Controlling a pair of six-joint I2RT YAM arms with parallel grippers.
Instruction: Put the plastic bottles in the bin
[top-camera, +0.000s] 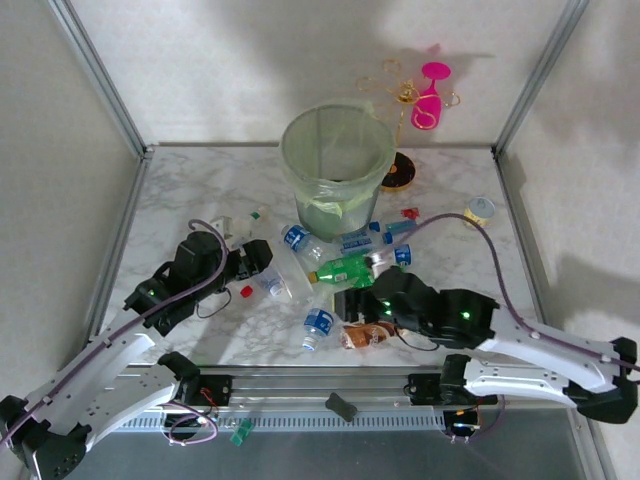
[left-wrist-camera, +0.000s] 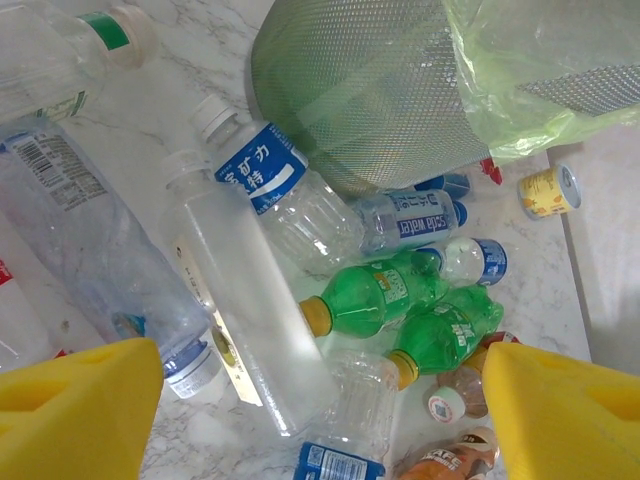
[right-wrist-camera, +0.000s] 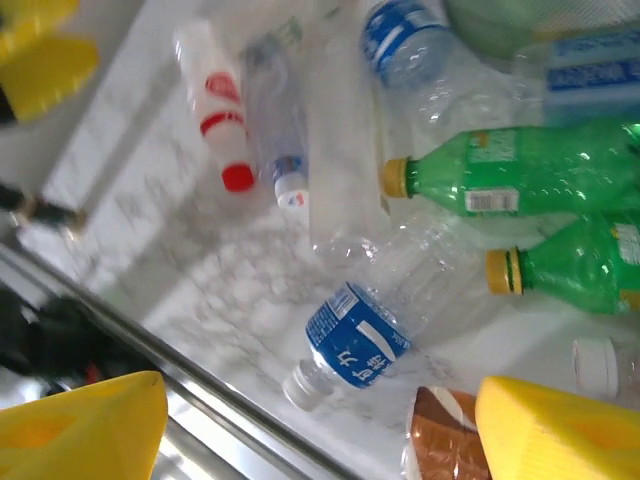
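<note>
From overhead I see the bin upright at the far middle of the table (green liner folded over its rim), with the plastic bottles strewn just in front of it. The left wrist camera adds the bin's mesh wall and a yellow can near it. The left gripper reaches in high from the left, fingers wide and empty. The right gripper hovers over a blue-labelled bottle, pads wide apart, gripping nothing.
</note>
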